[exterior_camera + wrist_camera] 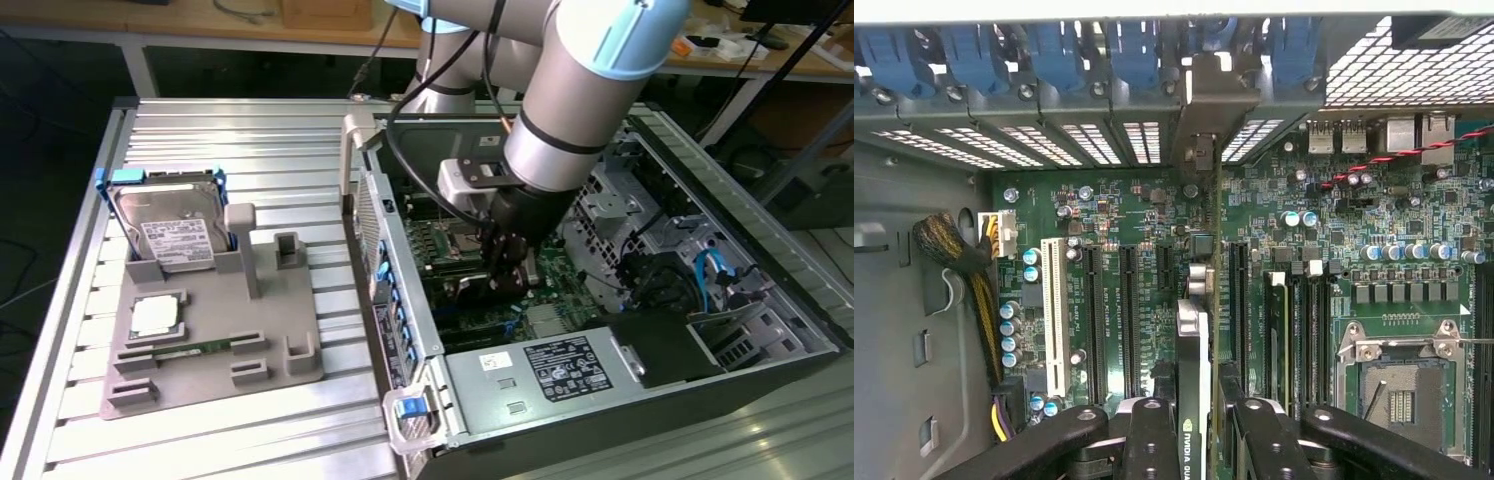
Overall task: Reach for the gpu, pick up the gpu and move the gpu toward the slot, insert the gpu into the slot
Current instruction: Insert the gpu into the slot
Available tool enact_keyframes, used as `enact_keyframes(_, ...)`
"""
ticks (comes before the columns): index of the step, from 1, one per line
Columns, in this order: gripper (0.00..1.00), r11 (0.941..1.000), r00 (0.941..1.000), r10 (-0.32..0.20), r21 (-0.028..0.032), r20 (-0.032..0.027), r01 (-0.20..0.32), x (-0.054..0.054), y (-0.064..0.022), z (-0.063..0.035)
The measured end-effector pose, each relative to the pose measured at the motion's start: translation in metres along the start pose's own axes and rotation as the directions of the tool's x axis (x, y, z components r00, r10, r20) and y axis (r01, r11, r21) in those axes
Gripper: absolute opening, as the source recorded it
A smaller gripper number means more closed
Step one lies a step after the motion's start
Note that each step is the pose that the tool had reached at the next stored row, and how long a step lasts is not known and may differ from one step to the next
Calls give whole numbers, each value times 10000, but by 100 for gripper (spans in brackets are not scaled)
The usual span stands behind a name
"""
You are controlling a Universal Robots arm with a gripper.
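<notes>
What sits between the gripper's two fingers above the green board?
In the wrist view the gpu, seen edge-on, is clamped between the gripper's fingers, over the motherboard.

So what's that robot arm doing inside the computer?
The robot arm's gripper has its jaws closed on the gpu, a thin card seen edge-on. It holds the card upright inside the open computer case, just above the green motherboard and its row of long slots. Outside the case, a hard drive sits in a grey holder.

The arm (574, 90) reaches steeply down, its claw (1194, 425) clamped on a card
</notes>
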State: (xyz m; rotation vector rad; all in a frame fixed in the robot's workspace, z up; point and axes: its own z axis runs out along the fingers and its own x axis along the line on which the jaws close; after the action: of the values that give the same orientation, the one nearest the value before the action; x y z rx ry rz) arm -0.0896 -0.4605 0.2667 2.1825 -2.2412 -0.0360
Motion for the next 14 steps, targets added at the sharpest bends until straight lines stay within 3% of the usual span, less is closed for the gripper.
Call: enact_keyframes(14, 27, 10000, 10000, 0, -2, -3, 0, -13, 0, 32)
